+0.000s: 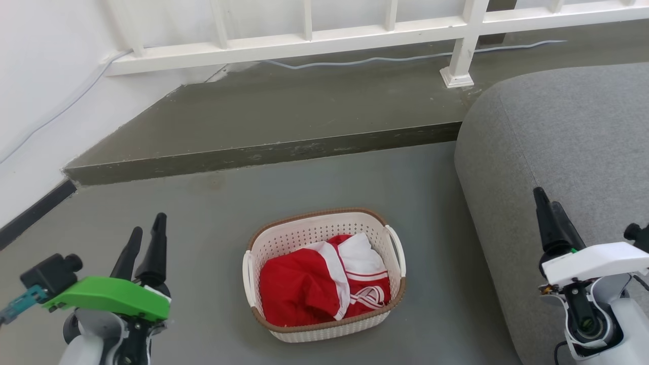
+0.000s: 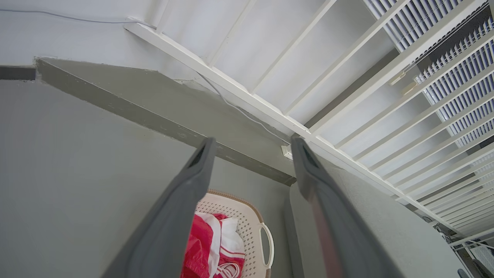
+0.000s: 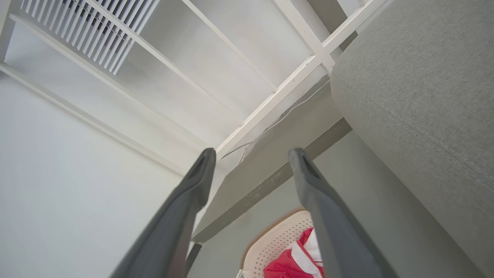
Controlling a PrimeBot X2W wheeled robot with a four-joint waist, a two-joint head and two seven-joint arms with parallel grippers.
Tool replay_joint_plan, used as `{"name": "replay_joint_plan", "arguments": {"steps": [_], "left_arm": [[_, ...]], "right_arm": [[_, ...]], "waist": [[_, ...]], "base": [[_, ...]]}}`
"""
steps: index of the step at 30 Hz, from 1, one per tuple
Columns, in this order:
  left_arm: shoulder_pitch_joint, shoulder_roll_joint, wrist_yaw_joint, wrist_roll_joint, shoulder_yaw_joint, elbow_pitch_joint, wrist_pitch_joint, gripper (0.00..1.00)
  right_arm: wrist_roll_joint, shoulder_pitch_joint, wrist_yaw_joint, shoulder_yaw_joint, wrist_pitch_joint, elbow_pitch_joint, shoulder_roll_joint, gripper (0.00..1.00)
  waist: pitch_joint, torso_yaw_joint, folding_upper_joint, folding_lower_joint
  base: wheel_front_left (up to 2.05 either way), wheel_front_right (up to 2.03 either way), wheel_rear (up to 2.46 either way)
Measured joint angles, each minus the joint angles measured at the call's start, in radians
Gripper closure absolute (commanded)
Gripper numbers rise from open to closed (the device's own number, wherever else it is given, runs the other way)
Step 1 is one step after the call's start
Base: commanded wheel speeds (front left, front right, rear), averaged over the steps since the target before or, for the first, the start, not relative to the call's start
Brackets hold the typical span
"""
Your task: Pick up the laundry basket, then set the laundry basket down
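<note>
Left end effector [image 1: 147, 225] and right end effector [image 1: 547, 203] hang open, empty, flanking the laundry basket [image 1: 304, 235] on the floor [image 1: 213, 213]; left looks nearer.

We find the laundry basket [image 1: 309, 234] standing upright on the grey floor [image 1: 203, 223]. It is cream-white perforated plastic, rounded rectangular, with a brown woven-look rim and a white loop handle at each side. We note crumpled red-and-white clothing [image 1: 299, 289] inside.

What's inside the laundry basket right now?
A crumpled red and white garment lies in the laundry basket, covering most of its bottom. Anything beneath the cloth is hidden.
</note>
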Motion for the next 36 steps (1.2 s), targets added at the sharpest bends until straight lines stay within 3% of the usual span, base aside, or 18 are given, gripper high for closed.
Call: {"name": "replay_joint_plan", "arguments": {"steps": [16,36], "left_arm": [[0.000,0.000,0.070,0.226,-0.064,-0.018,-0.046,0.00],[-0.008,0.004,0.114,0.468,-0.120,-0.034,-0.104,0.00]], "right_arm": [[-0.242,-0.003,-0.053,0.083,-0.046,-0.003,-0.022,0.00],[-0.485,-0.018,-0.099,0.149,-0.102,-0.007,-0.033,0.00]], "waist": [[0.001,0.004,0.0000,0.0000],[0.010,0.010,0.0000,0.0000]], "base": [[0.00,0.00,0.00],[0.00,0.00,0.00]]}}
